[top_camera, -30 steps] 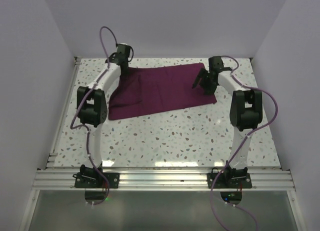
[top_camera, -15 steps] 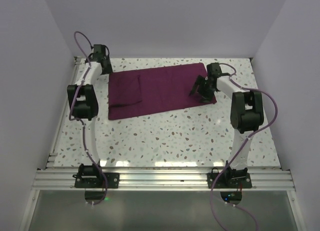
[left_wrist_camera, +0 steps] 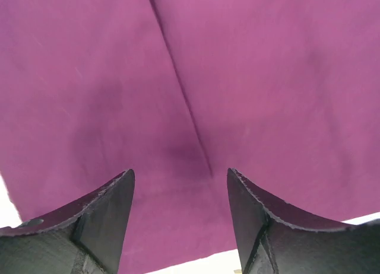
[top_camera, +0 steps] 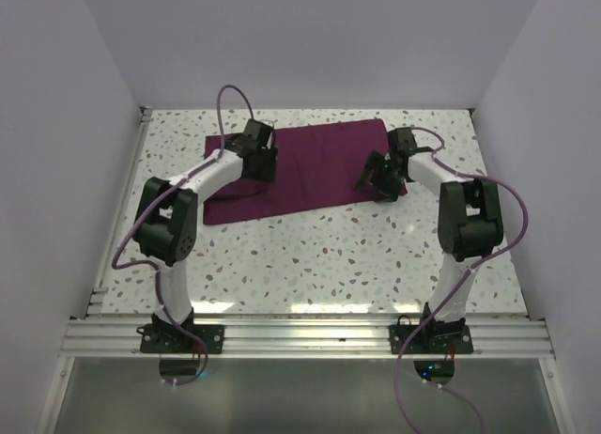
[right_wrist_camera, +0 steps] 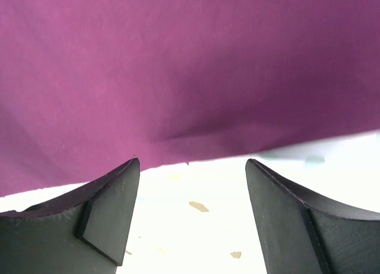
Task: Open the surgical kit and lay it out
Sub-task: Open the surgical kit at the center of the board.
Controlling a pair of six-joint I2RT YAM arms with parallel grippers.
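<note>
The dark purple-maroon cloth wrap [top_camera: 310, 166] lies flat and folded at the back of the speckled table. My left gripper [top_camera: 255, 171] is open over the cloth's left part; in the left wrist view [left_wrist_camera: 181, 176] its fingers [left_wrist_camera: 107, 209] straddle a fold seam [left_wrist_camera: 178, 84] of the cloth [left_wrist_camera: 267, 78]. My right gripper [top_camera: 368, 182] is open at the cloth's right front edge; in the right wrist view [right_wrist_camera: 193, 164] the cloth edge [right_wrist_camera: 196, 78] lies just beyond the fingertips [right_wrist_camera: 116, 197], with bare table between them. No steel tray, tweezers or scissors are in sight.
The speckled table [top_camera: 310, 255] runs forward from the cloth to the aluminium rail [top_camera: 300, 335] at the near edge. White walls close in the left, right and back sides. Purple cables loop from both arms.
My left gripper has swung from the table's back left corner rightward onto the cloth's left part. My right gripper has stayed at the cloth's right edge, shifting slightly.
</note>
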